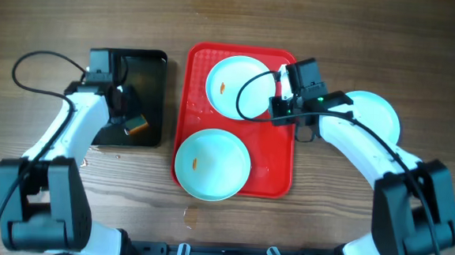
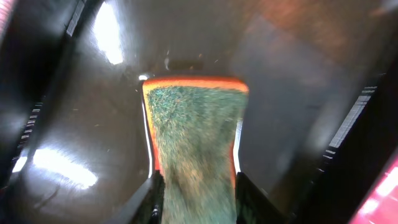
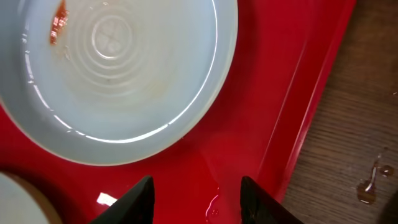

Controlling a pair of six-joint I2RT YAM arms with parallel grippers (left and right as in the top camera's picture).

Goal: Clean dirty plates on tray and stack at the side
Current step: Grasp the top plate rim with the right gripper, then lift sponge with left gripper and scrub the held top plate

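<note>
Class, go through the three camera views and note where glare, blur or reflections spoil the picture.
Overhead: sharp and evenly lit, only a soft sheen on the black tray. Left wrist: blurred throughout, the sponge smeared, with white glare patches on the black tray's glossy surface. Right wrist: crisp, with a thin curved highlight on the plate and small glints on the red tray.

Glossy plastic tray (image 1: 277, 164) w/ shiny smooth plates (image 1: 234, 87); matt wood-grain table (image 1: 422, 44).
</note>
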